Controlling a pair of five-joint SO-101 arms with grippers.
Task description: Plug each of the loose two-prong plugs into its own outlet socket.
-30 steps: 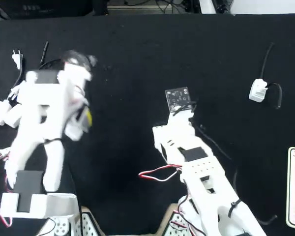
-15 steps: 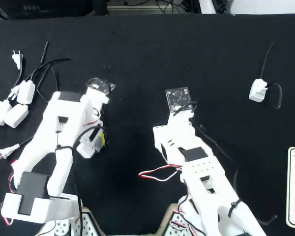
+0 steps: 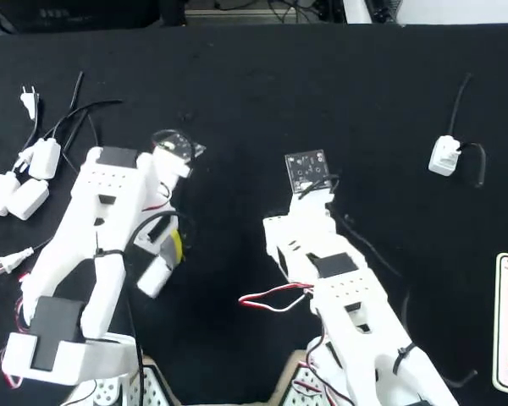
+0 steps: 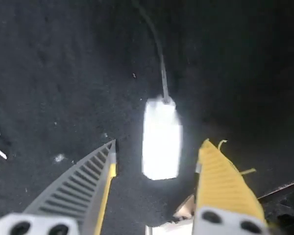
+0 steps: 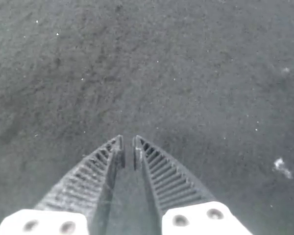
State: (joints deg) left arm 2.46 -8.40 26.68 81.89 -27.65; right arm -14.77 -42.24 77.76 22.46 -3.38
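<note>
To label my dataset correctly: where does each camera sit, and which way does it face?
High view: fixed above, looking down on the black table; left arm, right arm show.
Left wrist view: on left arm, facing the table; left gripper open, white block ahead.
Right wrist view: on right arm, facing the table; right gripper shut.
Shared: all see the table.

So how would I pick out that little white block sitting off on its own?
Look at the black table, then its right side. The white block lies there with a black cord looping from it; it is alone, while the other white blocks cluster at the left.
</note>
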